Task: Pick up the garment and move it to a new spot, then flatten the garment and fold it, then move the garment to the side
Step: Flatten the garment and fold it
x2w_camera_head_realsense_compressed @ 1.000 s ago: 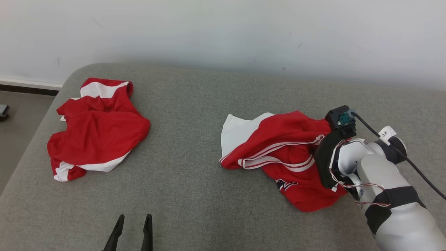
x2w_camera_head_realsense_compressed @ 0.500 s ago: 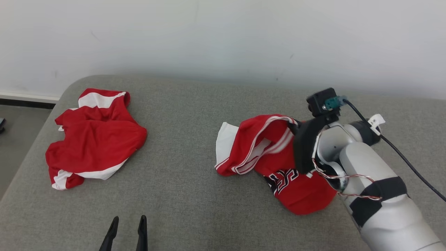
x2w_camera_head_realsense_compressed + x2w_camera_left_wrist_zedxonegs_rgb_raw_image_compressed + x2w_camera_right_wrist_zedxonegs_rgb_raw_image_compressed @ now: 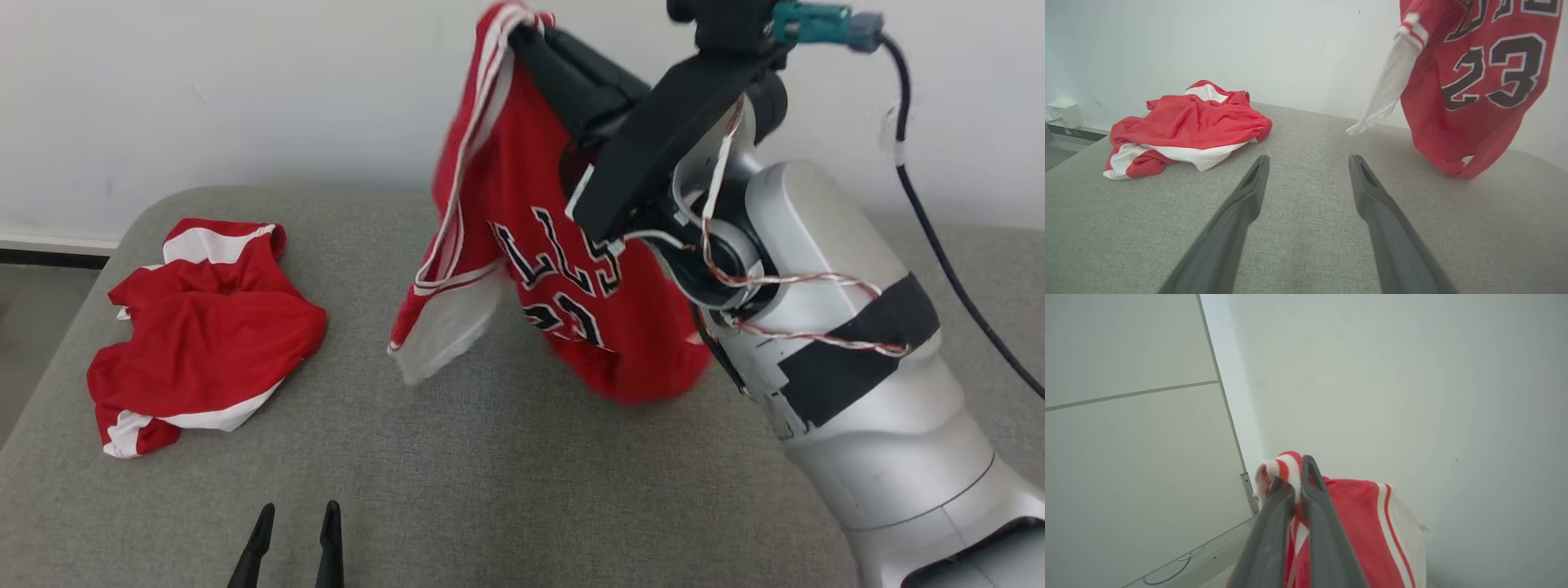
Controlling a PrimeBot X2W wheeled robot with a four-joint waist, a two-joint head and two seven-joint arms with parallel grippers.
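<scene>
The garment (image 3: 563,278) is a red jersey with white trim and black lettering. It hangs in the air above the grey padded surface (image 3: 490,490), its lower hem clear of the cloth top. My right gripper (image 3: 522,28) is raised high and shut on the striped edge at the jersey's top. In the right wrist view the fingers (image 3: 1316,506) pinch that red-and-white band of the garment (image 3: 1355,526). The left wrist view shows the garment (image 3: 1474,81) with the number 23, hanging at the upper right. My left gripper (image 3: 295,513) rests low at the front, open and holding nothing (image 3: 1308,161).
A second red-and-white garment (image 3: 204,327) lies crumpled at the surface's far left, and the left wrist view shows that crumpled garment (image 3: 1188,126) too. The surface's rounded left edge (image 3: 49,384) drops to the floor. A white wall (image 3: 245,82) stands behind, with a small white box (image 3: 1063,114) on it.
My right gripper has closed on the jersey and lifted it from the surface high into the air, so it now hangs unfurled. The head view shifted slightly. The left gripper stays put.
</scene>
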